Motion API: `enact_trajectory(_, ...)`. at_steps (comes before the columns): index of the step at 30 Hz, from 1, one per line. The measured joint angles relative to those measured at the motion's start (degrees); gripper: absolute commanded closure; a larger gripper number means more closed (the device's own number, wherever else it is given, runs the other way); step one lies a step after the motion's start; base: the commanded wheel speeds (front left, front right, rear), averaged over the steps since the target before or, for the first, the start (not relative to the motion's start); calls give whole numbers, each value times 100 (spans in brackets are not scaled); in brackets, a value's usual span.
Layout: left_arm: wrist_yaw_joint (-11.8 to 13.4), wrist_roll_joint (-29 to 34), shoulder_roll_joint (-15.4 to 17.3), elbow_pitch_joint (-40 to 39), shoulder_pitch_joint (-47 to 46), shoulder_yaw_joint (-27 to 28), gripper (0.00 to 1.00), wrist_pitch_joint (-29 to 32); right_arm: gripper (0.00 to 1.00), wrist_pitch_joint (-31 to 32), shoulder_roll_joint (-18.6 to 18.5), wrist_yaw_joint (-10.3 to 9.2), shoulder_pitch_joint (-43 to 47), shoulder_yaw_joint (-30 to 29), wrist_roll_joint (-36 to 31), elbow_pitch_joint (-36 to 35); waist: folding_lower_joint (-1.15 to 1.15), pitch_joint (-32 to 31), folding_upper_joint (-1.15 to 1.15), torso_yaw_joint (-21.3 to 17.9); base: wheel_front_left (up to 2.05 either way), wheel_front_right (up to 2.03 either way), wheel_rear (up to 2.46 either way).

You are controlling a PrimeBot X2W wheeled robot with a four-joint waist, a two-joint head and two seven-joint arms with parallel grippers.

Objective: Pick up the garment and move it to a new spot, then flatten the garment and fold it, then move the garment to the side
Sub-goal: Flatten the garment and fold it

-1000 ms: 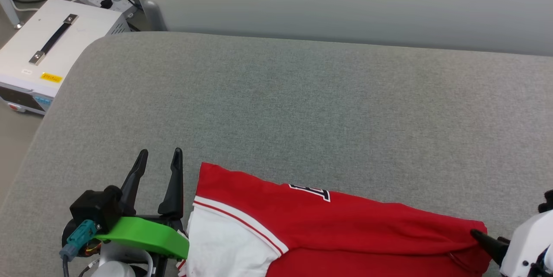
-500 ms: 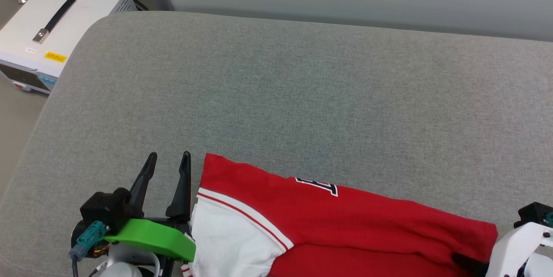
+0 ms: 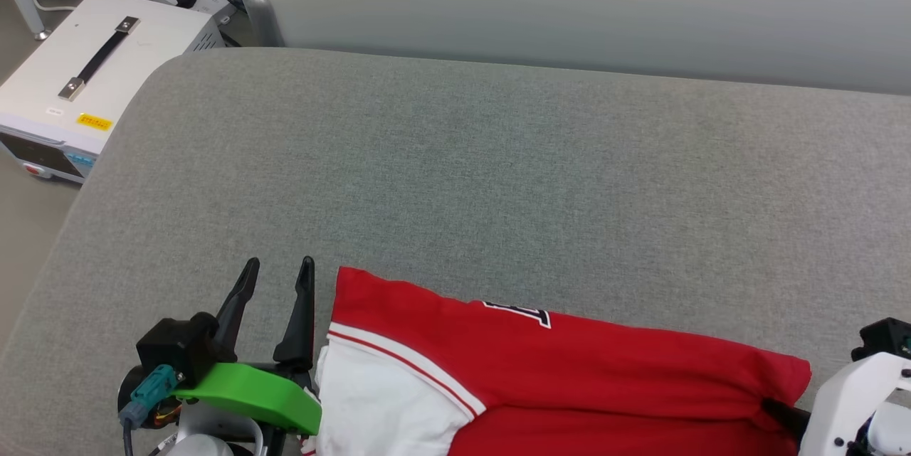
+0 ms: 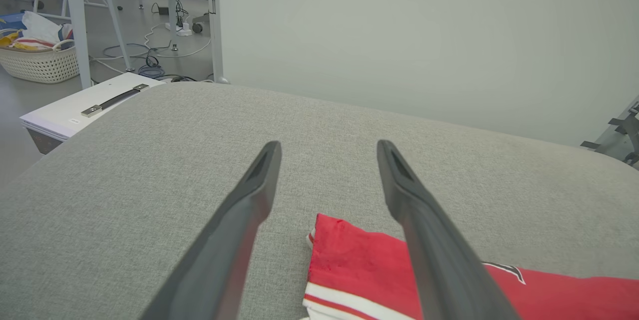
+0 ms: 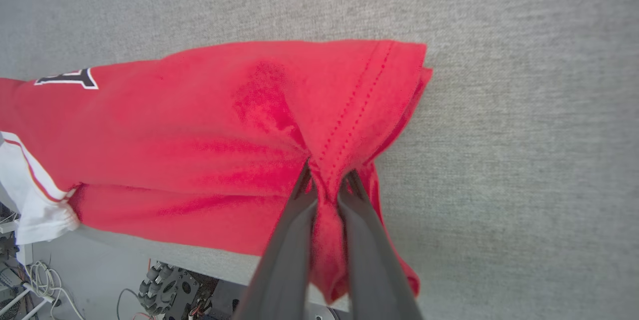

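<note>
Red shirt [image 3: 569, 370] lies folded at the near edge of the grey padded table [image 3: 498, 157], its hem pinched tight in the right gripper [image 5: 327, 180] while the left gripper [image 3: 280, 262] stands wide and empty just beside the shoulder, so a one-sided pull may undo the fold or drag it off the edge.

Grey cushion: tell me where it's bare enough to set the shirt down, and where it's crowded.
Bare: the stretch of cushion between the shirt and the wall, left as far as the white box. Crowded: the near edge, where the shirt lies, left gripper beside it, right gripper pinching its hem.
</note>
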Motion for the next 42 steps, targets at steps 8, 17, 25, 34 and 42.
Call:
enact_trajectory(8,69,0,29,-73,81,-5,0,44,100,70,-148,2,-116,-720,-29,4,0,-175,0,-85,0,0,0)
enact_trajectory(17,167,0,53,-179,197,-36,0,100,100,747,-48,2,-211,-1692,-109,-16,0,-327,0,-192,0,0,0)
enact_trajectory(25,187,-2,70,-201,209,-76,0,152,100,2004,204,2,-662,-2126,1241,199,0,-426,0,-231,0,0,0)
enact_trajectory(34,185,-18,70,-174,210,-143,0,193,100,2305,212,2,-746,-899,3904,1474,0,-511,0,-150,0,0,0)
enact_trajectory(42,129,-26,68,-148,196,-180,0,200,100,1357,216,2,-747,746,4975,1740,0,-455,0,57,0,0,0)
